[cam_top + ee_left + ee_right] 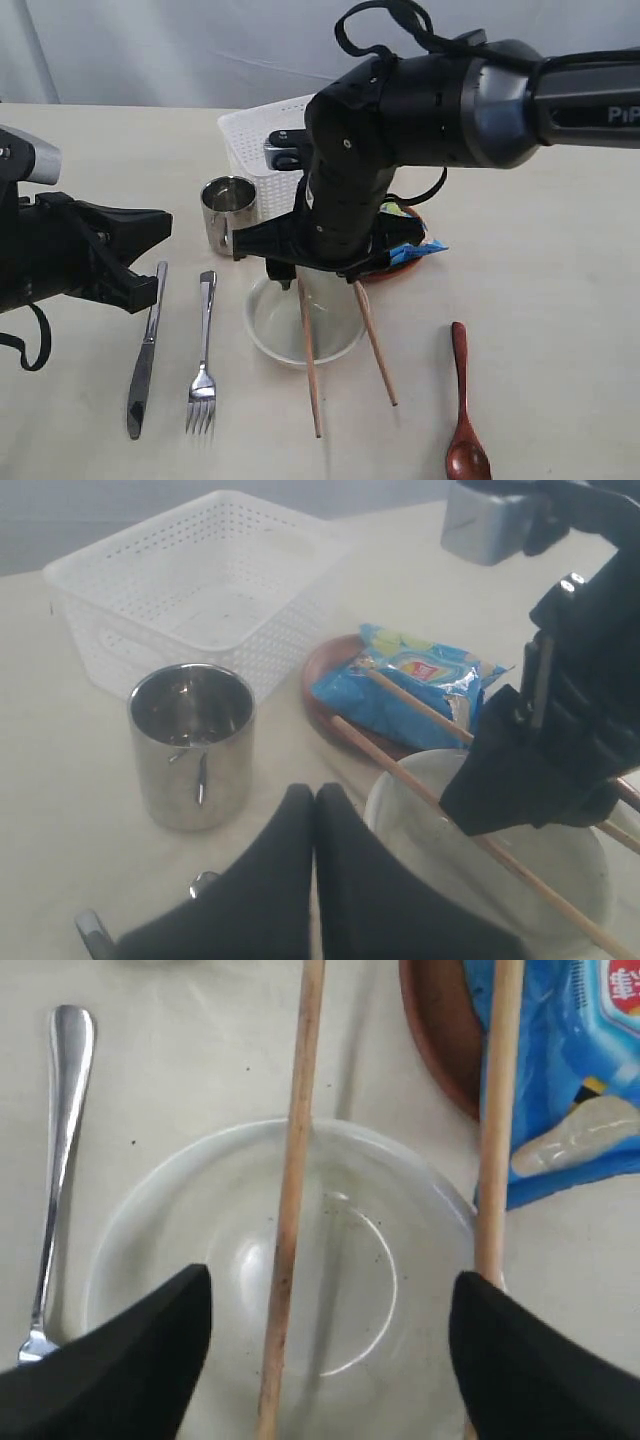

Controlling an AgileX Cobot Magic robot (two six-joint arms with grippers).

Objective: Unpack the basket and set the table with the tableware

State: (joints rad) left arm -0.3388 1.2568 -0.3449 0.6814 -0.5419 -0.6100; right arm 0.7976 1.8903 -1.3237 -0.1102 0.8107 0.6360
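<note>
Plate (320,675) holds chips bag (410,685); chopsticks (310,370) span centre-frame bowl (270,325), axes toward lower edge. Right gripper (325,1355) open; left gripper (315,810) closed.

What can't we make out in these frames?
Exterior: plate and chips bag sit mostly behind the right arm, as does much of the basket.
Left wrist: shut left fingers cover all but two cutlery handle tips.
Right wrist: both chopsticks run off the frame; fork tines sit behind a right finger.
Bag print: blurred in both wrist views.
</note>
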